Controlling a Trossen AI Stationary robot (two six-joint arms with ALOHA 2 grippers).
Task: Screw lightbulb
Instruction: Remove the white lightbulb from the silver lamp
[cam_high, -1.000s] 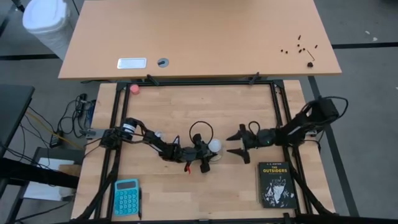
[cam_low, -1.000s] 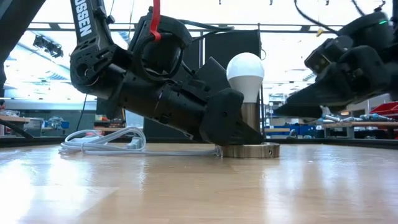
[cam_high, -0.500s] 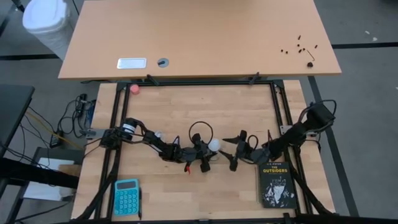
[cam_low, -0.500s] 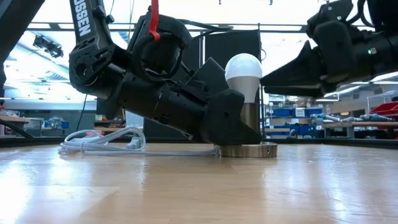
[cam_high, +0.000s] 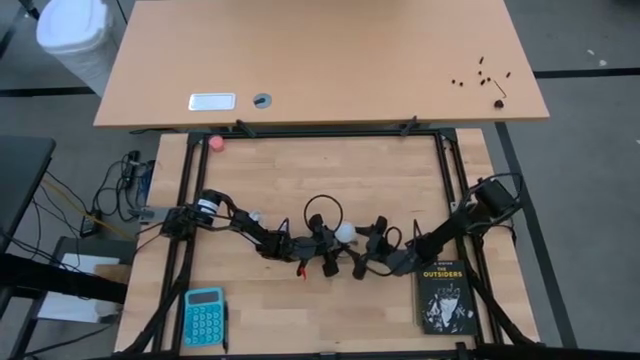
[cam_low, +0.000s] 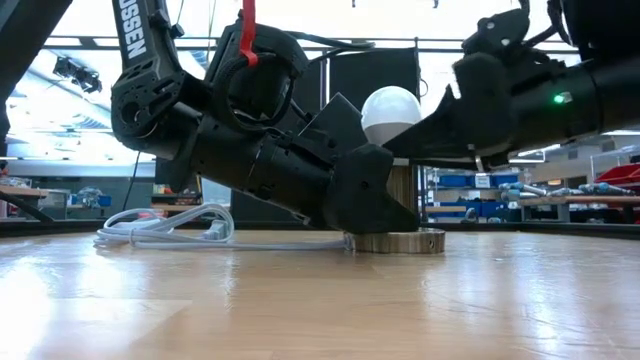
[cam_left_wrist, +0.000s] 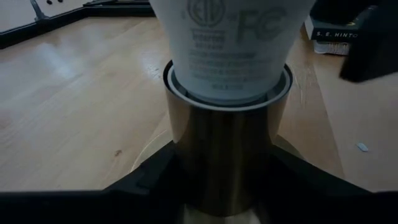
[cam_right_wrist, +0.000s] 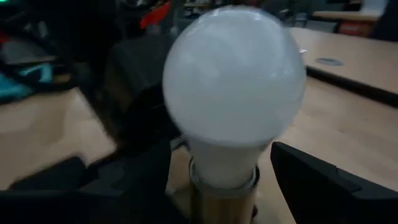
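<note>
While the bulb (cam_low: 391, 112) stands upright in its socket (cam_low: 400, 205) at mid-table, both grippers flank it.
Left gripper (cam_high: 328, 252) clamps the socket; right gripper (cam_high: 366, 249), fingers spread, sits level with the globe, nearest for turning.

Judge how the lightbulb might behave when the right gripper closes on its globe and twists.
The lightbulb has a smooth, rounded globe, so the right gripper's fingers could slip on it. It looks thin-shelled, probably fragile under a hard squeeze. It stands upright in the metallic socket, which the left gripper braces, so tipping seems unlikely.
</note>
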